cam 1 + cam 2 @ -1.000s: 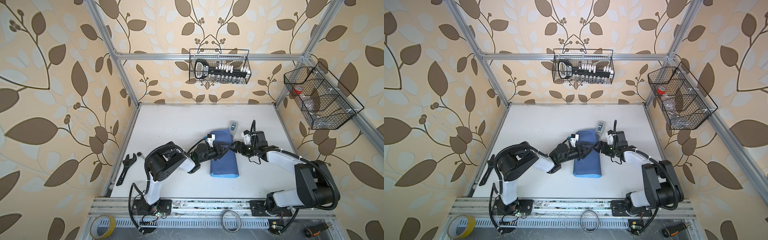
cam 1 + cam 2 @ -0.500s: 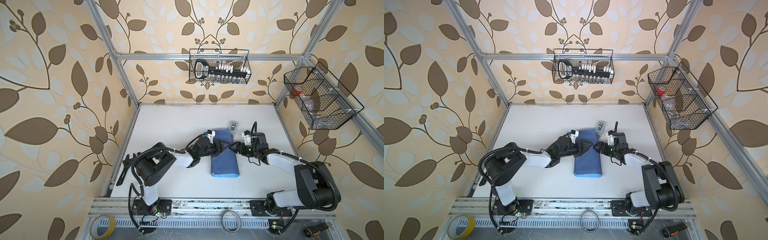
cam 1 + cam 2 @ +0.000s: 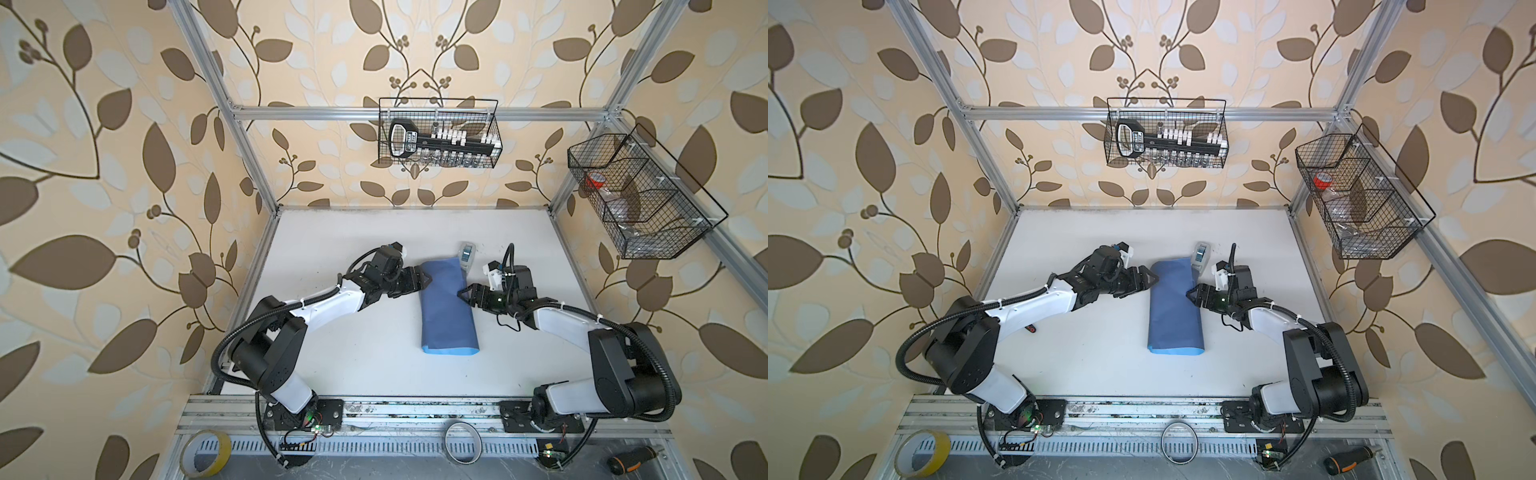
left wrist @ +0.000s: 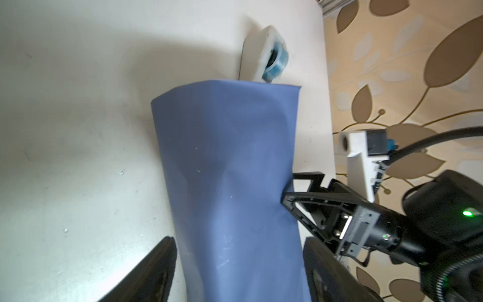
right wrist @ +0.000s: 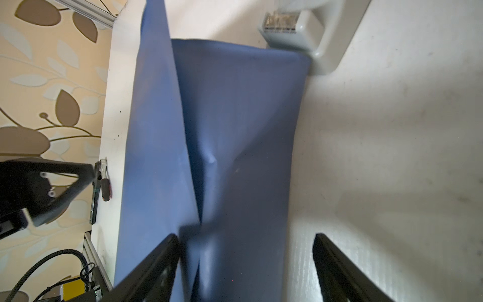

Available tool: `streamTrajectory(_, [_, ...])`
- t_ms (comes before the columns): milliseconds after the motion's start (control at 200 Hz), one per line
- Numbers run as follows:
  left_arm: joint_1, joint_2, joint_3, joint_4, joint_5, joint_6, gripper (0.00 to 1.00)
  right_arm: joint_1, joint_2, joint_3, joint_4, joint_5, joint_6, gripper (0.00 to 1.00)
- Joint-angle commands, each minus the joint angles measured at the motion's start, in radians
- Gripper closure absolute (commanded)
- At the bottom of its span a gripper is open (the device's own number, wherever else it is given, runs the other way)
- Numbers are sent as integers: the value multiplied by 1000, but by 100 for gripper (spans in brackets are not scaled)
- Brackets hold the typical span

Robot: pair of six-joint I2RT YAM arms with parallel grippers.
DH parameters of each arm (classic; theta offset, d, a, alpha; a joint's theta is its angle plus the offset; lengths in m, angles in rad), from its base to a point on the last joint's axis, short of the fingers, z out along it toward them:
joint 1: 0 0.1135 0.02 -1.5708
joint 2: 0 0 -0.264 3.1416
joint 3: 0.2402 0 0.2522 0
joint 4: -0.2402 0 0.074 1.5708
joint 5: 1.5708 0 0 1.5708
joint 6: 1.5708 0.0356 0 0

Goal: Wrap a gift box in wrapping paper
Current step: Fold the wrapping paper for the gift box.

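The wrapping paper (image 3: 446,309) lies folded into a long slate-blue bundle on the white table, with a light blue strip at its near end (image 3: 1175,351). The gift box is hidden; only creases and a bulge show in the paper (image 5: 235,136). My left gripper (image 3: 424,279) is open at the bundle's far left edge. In the left wrist view the paper (image 4: 230,162) runs between that gripper's (image 4: 240,264) spread jaws. My right gripper (image 3: 463,292) is open at the opposite edge. In its wrist view, this gripper (image 5: 245,261) has one finger over the paper and one over bare table.
A small grey-white tape dispenser (image 3: 467,252) touches the paper's far end. A wrench (image 5: 98,188) lies by the table's left edge. Wire baskets (image 3: 438,133) (image 3: 640,195) hang on the back and right walls. Tape rolls (image 3: 206,453) (image 3: 462,441) and a screwdriver (image 3: 631,457) lie by the front rail.
My left gripper has drawn back leftwards off the top of the paper to its edge, and its jaws have spread wider. The right gripper has barely moved.
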Motion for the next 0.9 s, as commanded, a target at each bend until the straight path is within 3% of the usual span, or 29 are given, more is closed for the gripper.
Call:
streamTrajectory(0, [-17,65,69,-95,71,84,24,-3,37,-50,-126,76,-26,20])
streamTrajectory(270, [-41,180,112,-116,114,114,29,-2,33,-49,-126,69,-26,20])
streamTrajectory(510, [-49,201,7,-110,75,127,28,5,-11,-16,-139,58,-19,17])
streamTrajectory(670, [-50,201,-30,-111,49,136,27,23,-93,40,-209,107,-39,11])
streamTrajectory(895, [-50,187,-43,-104,35,135,27,82,-114,84,-251,154,-71,11])
